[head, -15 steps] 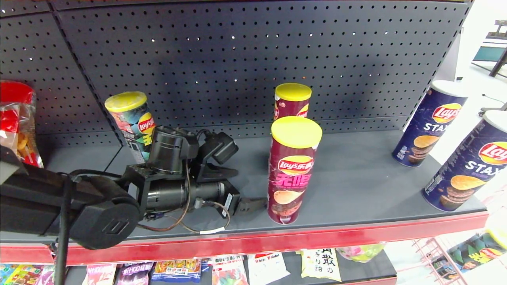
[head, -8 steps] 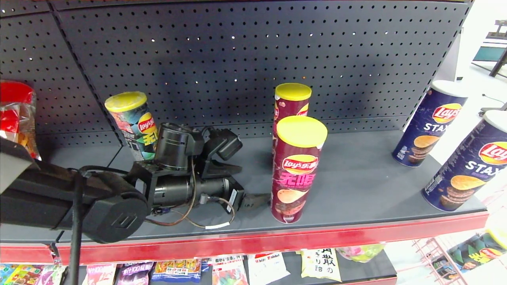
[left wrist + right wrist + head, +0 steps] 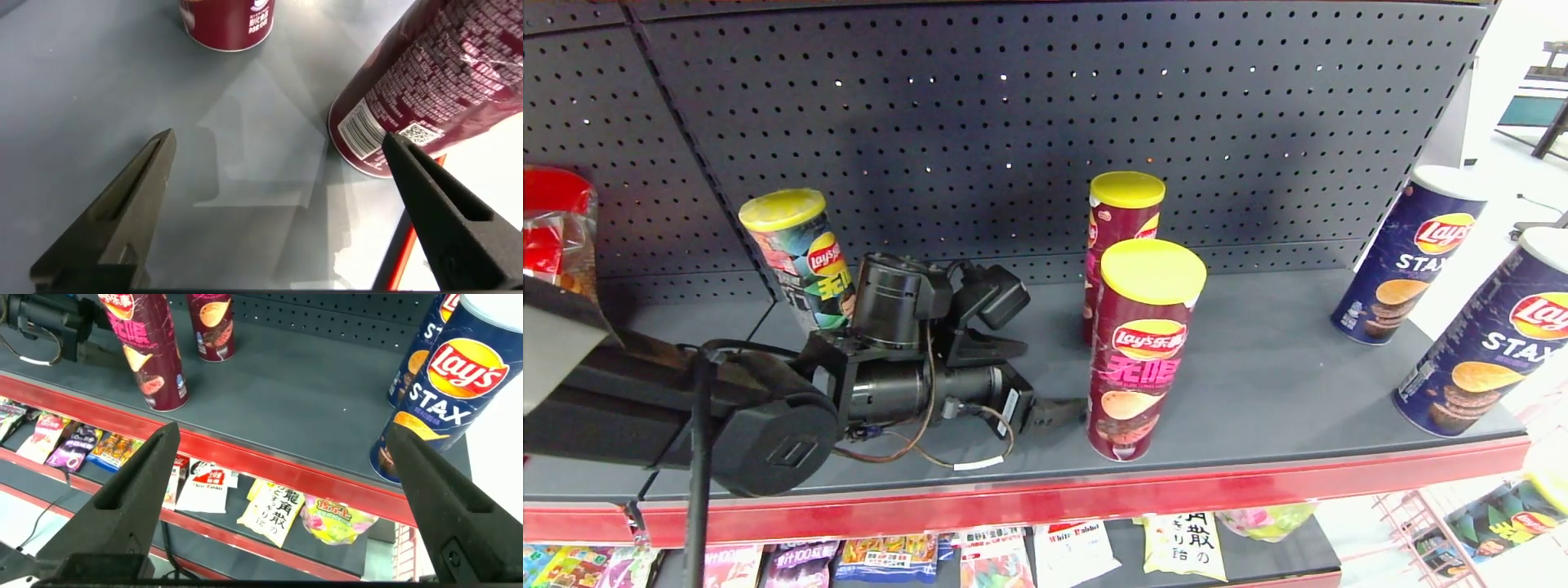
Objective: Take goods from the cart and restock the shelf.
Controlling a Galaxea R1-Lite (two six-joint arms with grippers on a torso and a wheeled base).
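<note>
— Step?
— Releasing, I'd say: the front maroon can point(image 3: 1141, 359) stands by the red front edge of the shelf point(image 3: 1258, 384), the left gripper point(image 3: 278, 139) beside it, jaws spread wide. The right gripper point(image 3: 282, 431) gapes too, holding nothing.
— Next?
— Back the left arm out without nudging it.

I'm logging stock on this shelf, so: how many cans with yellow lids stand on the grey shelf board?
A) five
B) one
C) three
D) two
C: the front maroon can, the rear maroon can behind it and the teal can farther left each carry a yellow lid, while the near blue can and the far blue can have white lids.
</note>
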